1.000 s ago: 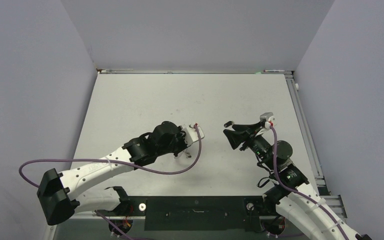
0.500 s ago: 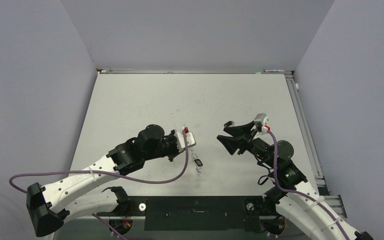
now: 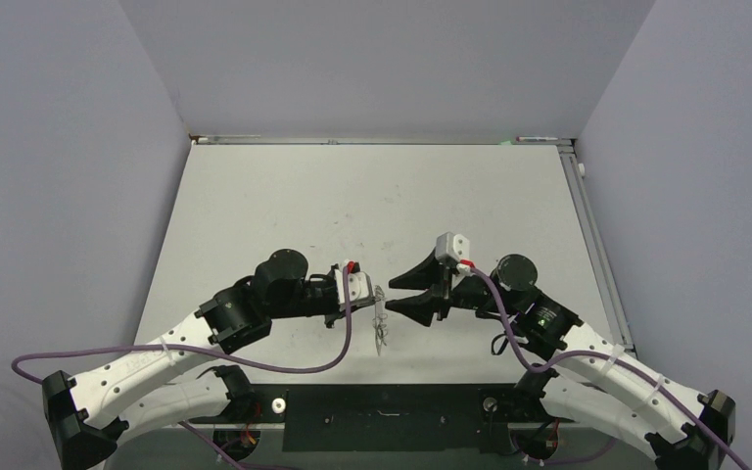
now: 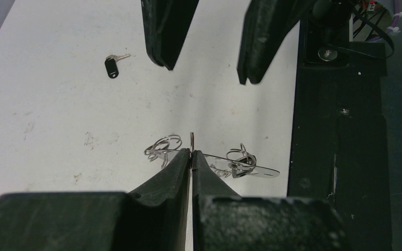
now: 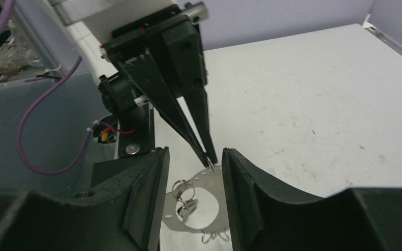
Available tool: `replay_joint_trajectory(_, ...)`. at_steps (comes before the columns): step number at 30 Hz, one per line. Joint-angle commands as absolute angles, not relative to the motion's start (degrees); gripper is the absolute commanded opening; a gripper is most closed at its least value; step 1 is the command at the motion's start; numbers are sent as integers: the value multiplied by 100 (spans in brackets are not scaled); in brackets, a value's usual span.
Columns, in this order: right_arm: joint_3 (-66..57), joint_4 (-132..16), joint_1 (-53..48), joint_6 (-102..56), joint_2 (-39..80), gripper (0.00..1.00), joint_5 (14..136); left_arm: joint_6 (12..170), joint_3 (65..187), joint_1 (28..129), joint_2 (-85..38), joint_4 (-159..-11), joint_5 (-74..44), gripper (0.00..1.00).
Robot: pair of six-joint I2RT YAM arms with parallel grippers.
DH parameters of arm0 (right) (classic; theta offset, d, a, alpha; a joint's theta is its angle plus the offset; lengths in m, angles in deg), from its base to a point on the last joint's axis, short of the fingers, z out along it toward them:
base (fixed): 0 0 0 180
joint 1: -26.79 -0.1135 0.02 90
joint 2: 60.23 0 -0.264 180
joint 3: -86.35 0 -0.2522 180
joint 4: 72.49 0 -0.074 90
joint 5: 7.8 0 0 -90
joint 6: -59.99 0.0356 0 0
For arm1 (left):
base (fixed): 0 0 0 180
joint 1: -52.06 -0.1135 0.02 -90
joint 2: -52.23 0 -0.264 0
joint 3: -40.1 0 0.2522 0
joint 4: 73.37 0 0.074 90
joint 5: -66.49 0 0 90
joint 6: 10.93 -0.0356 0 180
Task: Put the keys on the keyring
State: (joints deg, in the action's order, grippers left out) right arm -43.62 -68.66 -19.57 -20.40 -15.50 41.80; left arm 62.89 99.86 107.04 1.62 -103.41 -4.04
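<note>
Black left fingers (image 4: pixel 184 166) are pinched shut on the rim of the keyring (image 4: pixel 264 171), holding it on edge near the middle of the worktop's (image 4: pixel 57 115) near edge. The right fingers (image 4: pixel 264 36) face its flat side, partly open and empty. One black-headed key (image 4: pixel 112 67) lies beyond them, so the right arm looks nearer it. The hoop is thin and silvery, with small wire loops along its rim.

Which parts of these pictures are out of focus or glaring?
Left wrist view: the left claw looms dark and soft, the keyring sharper. Right wrist view: the right claw is blurred, the keyring shines pale. Top view: even light, faint shadows.
</note>
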Motion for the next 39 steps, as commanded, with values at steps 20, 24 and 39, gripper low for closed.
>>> replay_joint_trajectory(20, -3887, -6159, -2872, -3597, -999, 30, 5645, 6338, 9915, 10699, 363, -9758, 110, 0)
replay_joint_trajectory(24, -3884, -6165, -2866, -3633, -923, 28, 5634, 6325, 9895, 10699, 372, -9743, 94, 0)
replay_joint_trajectory(39, -3976, -6102, -2871, -3583, -846, 25, 5337, 6299, 9877, 10701, 381, -9728, 58, 0)
